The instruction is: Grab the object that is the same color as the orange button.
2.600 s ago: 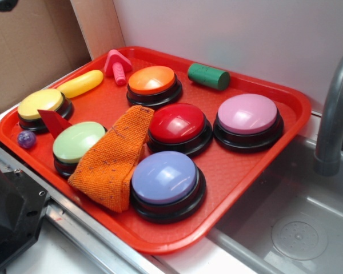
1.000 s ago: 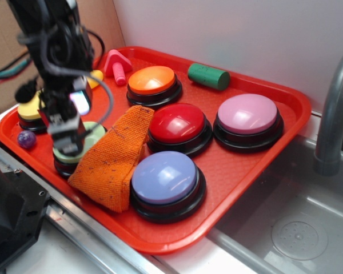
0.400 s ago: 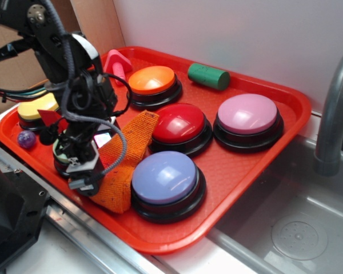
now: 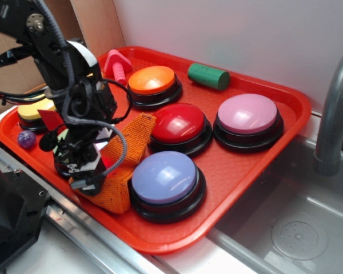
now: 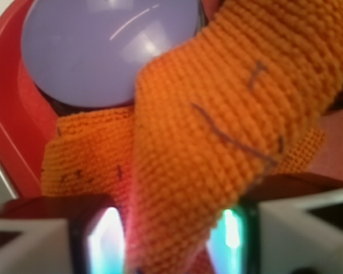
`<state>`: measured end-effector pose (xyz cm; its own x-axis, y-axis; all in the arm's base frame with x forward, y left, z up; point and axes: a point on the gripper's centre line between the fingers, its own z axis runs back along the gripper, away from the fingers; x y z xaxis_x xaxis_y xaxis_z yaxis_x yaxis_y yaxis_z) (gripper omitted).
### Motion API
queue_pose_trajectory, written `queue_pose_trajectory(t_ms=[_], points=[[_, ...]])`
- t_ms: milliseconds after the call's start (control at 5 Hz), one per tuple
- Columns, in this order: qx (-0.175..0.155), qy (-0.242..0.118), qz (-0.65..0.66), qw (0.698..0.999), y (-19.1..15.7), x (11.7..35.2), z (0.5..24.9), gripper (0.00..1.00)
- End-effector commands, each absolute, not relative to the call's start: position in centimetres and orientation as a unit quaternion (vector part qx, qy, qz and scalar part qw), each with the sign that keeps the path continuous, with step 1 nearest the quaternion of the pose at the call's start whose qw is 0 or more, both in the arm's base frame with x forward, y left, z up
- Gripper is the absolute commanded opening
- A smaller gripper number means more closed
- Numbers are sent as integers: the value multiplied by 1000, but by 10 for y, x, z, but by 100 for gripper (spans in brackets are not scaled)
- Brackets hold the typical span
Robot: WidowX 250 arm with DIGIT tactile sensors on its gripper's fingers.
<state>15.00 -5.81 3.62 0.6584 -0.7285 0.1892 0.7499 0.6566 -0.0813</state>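
Orange cloth (image 4: 131, 149) is my target, yet I start with the biggest thing I see, the red tray (image 4: 257, 165), which carries everything and sits beside a grey sink (image 4: 297, 228) with its faucet (image 4: 334, 114) at the right. On the tray I count the large domed buttons: a purple button (image 4: 164, 178) nearest me, a red button (image 4: 177, 123) behind it, a pink button (image 4: 247, 114) to the right, and the smaller orange button (image 4: 152, 80) toward the back. The folded cloth lies on the tray between the purple button and the arm, touching the purple button's base and reaching up beside the red one. My gripper (image 5: 171, 234) is down over the cloth's near end; through the wrist camera I see the weave bunched between the two fingers (image 5: 106, 240), so it is pinching the cloth. Smaller things sit at the edges: a green cylinder (image 4: 208, 76) and a pink toy (image 4: 117, 64) at the back, a yellow button (image 4: 31, 109) partly hidden by the arm, and a tiny purple ball (image 4: 26, 138) at the left
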Motion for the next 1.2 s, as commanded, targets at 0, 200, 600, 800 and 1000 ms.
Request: queue_pose_trajectory(t_ms=[0,200,600,800,1000], points=[[-72,-77,-406,908,-60,153,39,0],[-73,-87,-374,920,-59,155,48,0],[-26,-71,-195,978,-39,175,106,0],[13,-91,-73,993,-13,195,154,0],[58,-93,49,993,14,211,181,0]])
